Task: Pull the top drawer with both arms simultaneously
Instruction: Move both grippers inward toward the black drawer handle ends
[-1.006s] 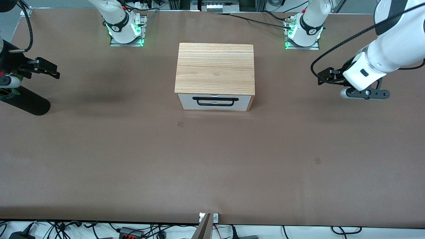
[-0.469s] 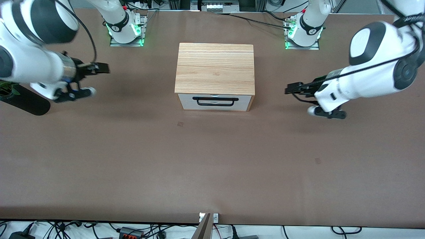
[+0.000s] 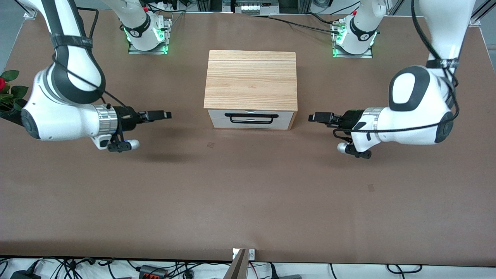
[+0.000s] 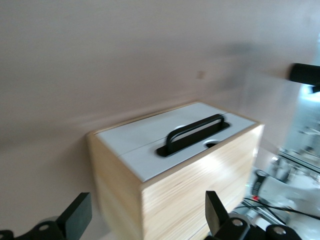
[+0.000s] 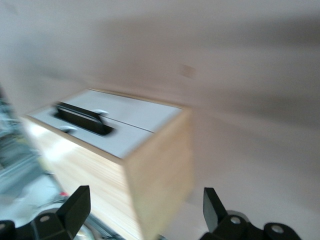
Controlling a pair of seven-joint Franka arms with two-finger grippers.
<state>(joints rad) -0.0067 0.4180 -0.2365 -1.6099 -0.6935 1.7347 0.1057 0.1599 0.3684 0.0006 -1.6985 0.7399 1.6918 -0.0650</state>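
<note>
The light-wood cabinet stands mid-table. Its top drawer is shut, with a white front and a black bar handle facing the front camera. My left gripper is open and empty, high over the table beside the cabinet at the left arm's end, pointing at it. My right gripper is open and empty, beside the cabinet at the right arm's end. The left wrist view shows its gripper, the drawer and handle. The right wrist view shows its gripper, the drawer and handle.
A plant with a red flower stands at the table edge at the right arm's end. The arm bases are bolted along the table edge farthest from the front camera. The right gripper shows far off in the left wrist view.
Both arms have swung in from the table's ends toward the cabinet. Each gripper now sits much closer to the cabinet's side, level with the drawer front. The drawer has not moved.
</note>
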